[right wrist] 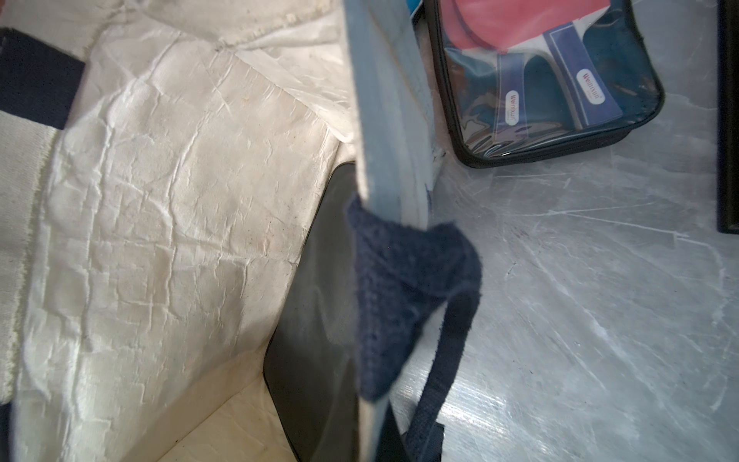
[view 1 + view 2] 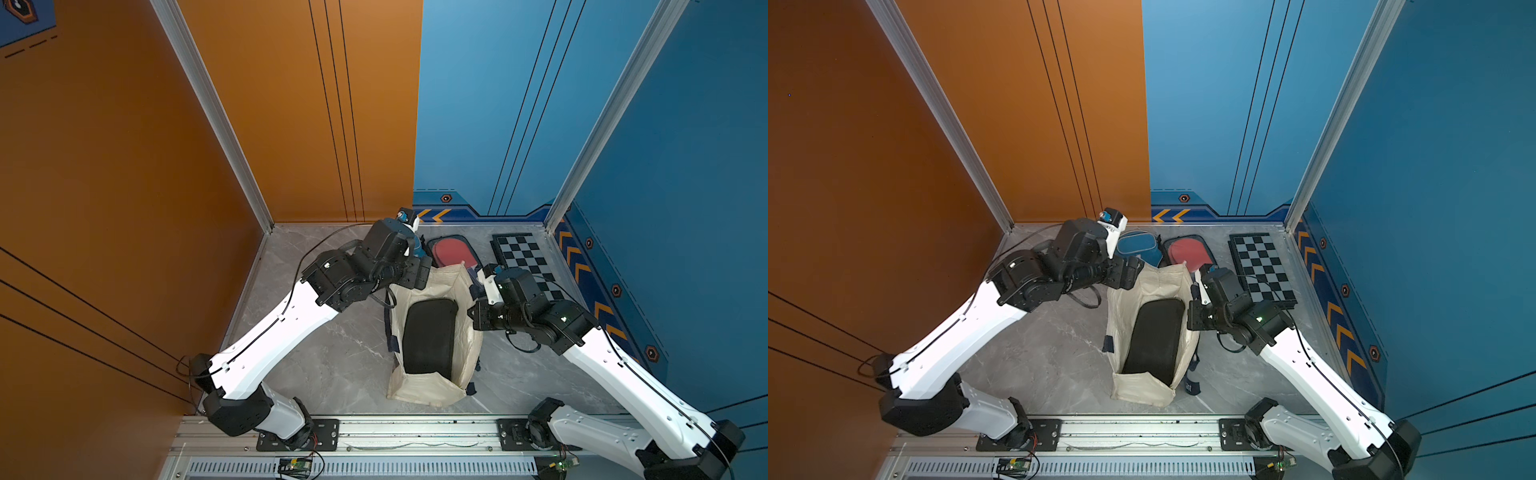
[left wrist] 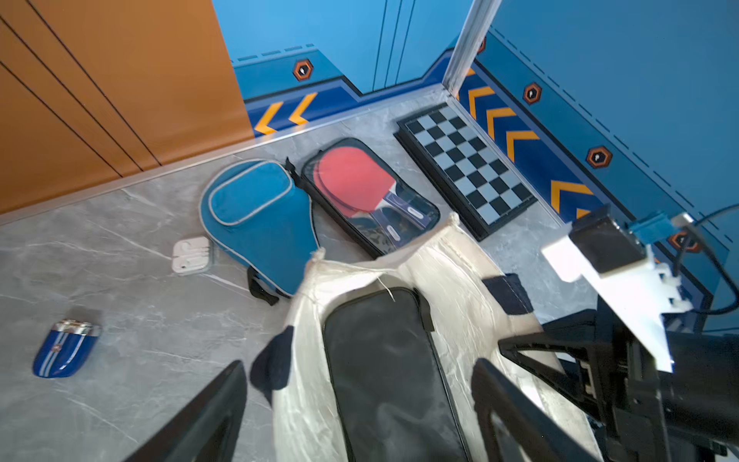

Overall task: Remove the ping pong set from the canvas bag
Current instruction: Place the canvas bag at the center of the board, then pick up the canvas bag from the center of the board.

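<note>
- canvas bag [image 2: 424,388]: upright, mouth open, ping pong set in its black case [image 2: 430,336] lying inside.
- right gripper [image 2: 473,318]: pressed together on the bag's side rim, pinching fabric; risk of toppling the bag with any tug.
- left gripper [image 3: 360,366]: spread wide, empty, above the far rim; risk of snagging a strap [image 3: 272,364].
- other ping pong set [image 3: 360,188]: out on the table [image 2: 332,353], just beyond the bag, beside blue cover [image 3: 260,216]; could get buried under a toppled bag.

White labels on both paddle handles [image 1: 591,89] read "Weinixun" (small, slightly blurred).
</note>
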